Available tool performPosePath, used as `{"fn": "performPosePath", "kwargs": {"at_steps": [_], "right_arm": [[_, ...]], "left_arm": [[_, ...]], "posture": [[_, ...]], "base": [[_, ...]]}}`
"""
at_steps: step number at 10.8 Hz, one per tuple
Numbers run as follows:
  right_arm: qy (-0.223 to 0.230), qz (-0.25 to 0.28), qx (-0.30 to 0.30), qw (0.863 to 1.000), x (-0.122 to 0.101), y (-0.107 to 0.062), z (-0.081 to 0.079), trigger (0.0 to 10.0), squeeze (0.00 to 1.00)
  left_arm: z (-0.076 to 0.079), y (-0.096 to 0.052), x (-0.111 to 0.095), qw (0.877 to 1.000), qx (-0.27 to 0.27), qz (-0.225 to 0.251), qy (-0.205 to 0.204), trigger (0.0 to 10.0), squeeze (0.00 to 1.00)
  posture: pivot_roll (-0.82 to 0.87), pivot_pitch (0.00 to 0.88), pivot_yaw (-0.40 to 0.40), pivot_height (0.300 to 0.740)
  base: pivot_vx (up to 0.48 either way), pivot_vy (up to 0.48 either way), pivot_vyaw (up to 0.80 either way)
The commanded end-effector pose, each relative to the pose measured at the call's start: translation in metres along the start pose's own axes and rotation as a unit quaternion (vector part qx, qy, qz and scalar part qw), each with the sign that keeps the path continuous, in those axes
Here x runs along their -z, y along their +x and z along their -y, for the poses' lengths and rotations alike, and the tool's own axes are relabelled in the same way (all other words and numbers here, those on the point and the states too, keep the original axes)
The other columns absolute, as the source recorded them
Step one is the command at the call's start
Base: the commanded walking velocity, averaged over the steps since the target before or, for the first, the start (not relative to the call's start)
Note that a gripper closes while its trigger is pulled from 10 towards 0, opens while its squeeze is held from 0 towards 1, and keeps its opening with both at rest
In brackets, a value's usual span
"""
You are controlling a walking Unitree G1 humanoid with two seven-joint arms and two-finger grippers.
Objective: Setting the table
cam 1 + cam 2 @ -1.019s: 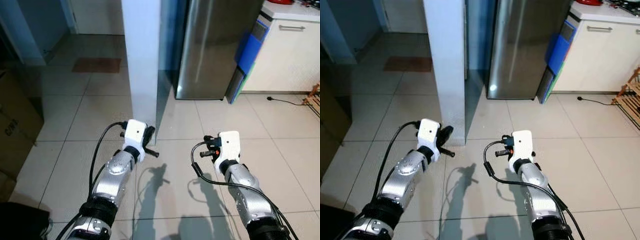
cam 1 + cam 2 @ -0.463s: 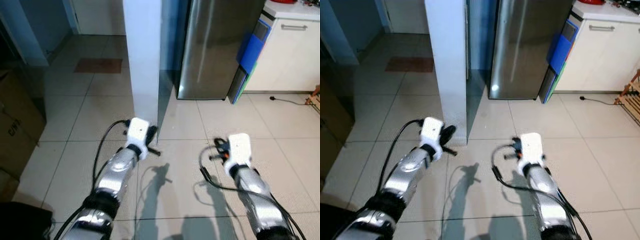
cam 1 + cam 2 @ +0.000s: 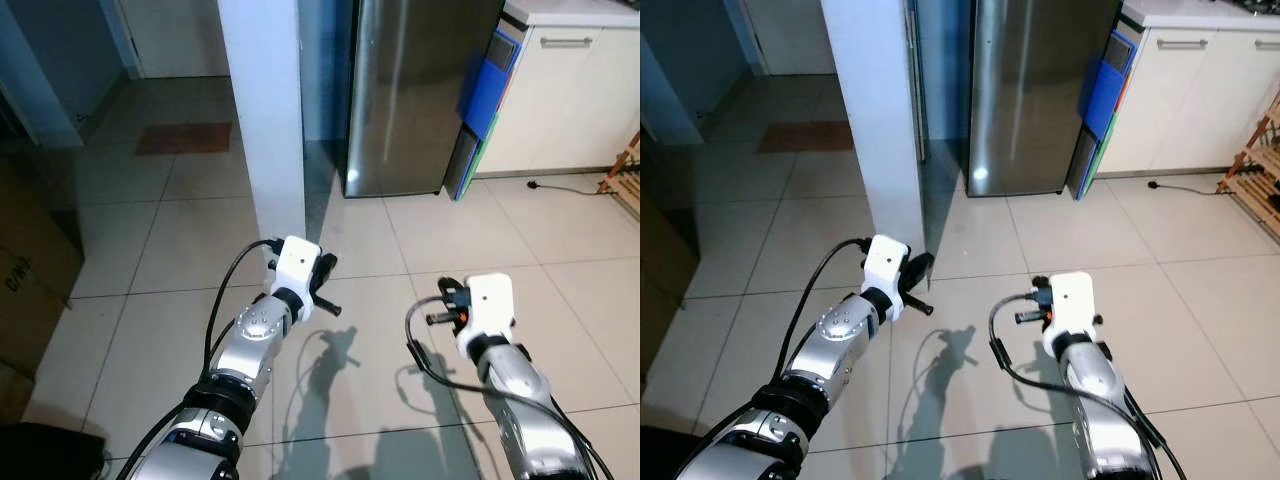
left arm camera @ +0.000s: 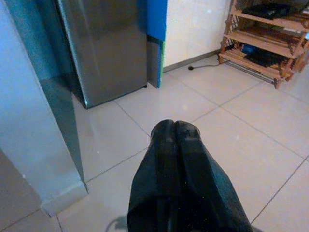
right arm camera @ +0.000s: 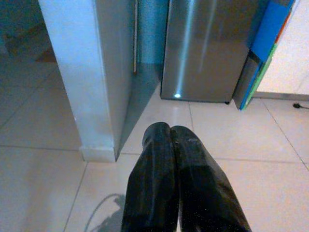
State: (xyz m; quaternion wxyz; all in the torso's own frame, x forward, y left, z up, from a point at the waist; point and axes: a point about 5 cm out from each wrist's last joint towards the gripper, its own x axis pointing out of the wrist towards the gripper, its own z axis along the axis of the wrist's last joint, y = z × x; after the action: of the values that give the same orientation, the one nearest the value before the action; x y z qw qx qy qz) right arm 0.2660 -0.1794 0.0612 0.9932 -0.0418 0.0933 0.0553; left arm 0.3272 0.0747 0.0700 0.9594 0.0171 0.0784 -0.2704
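Robot faces a tiled kitchen floor (image 3: 120,270), both arms raised, nothing held. Left gripper (image 4: 176,126) and right gripper (image 5: 169,129) both have fingers pressed together, empty. No table or tableware can be made out, so the task's things can't be located. Risk: the white square pillar (image 3: 262,110) at upper centre stands just ahead of the left gripper; walking on could clip it. Brushed steel fridge (image 3: 410,90), glossy tiles, slatted wooden rack (image 4: 265,34).
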Motion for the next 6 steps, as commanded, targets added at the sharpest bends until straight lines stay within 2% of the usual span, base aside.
{"fn": "performPosePath", "kwargs": {"at_steps": [1, 2, 3, 4, 5, 6], "right_arm": [[-0.002, 0.002, 0.008, 1.000, -0.003, -0.001, 0.003, 10.0, 0.00], [-0.004, -0.001, 0.007, 1.000, -0.001, 0.000, 0.003, 10.0, 0.00], [-0.002, 0.001, -0.002, 1.000, -0.003, 0.005, 0.001, 10.0, 0.00], [-0.004, 0.001, -0.006, 1.000, -0.005, 0.009, 0.000, 10.0, 0.00], [-0.006, 0.001, -0.007, 1.000, -0.005, 0.010, 0.001, 10.0, 0.00], [-0.004, 0.003, -0.013, 1.000, -0.005, 0.004, 0.003, 10.0, 0.00]], "left_arm": [[0.001, 0.004, -0.006, 1.000, 0.010, 0.007, 0.010, 10.0, 0.00], [0.000, 0.004, -0.003, 1.000, 0.012, -0.010, 0.003, 10.0, 0.00], [-0.002, 0.001, 0.000, 1.000, -0.002, -0.012, 0.015, 10.0, 0.00], [-0.006, -0.003, 0.000, 0.999, -0.031, -0.002, 0.016, 10.0, 0.00], [-0.009, -0.007, 0.001, 0.999, -0.038, 0.007, 0.004, 10.0, 0.00], [-0.023, -0.030, 0.001, 0.998, -0.052, 0.023, -0.004, 10.0, 0.00]], "posture": [[-0.10, 0.000, 0.044, 0.740], [-0.09, 0.000, 0.034, 0.740], [-0.07, 0.000, 0.013, 0.740], [-0.06, 0.000, 0.002, 0.740], [-0.05, 0.000, -0.007, 0.740], [-0.04, 0.000, -0.008, 0.740]], "base": [[0.000, 0.000, 0.00], [0.000, 0.000, 0.00], [0.000, 0.000, 0.00], [0.000, 0.000, 0.00], [0.000, 0.000, 0.00], [0.000, 0.000, 0.00]]}}
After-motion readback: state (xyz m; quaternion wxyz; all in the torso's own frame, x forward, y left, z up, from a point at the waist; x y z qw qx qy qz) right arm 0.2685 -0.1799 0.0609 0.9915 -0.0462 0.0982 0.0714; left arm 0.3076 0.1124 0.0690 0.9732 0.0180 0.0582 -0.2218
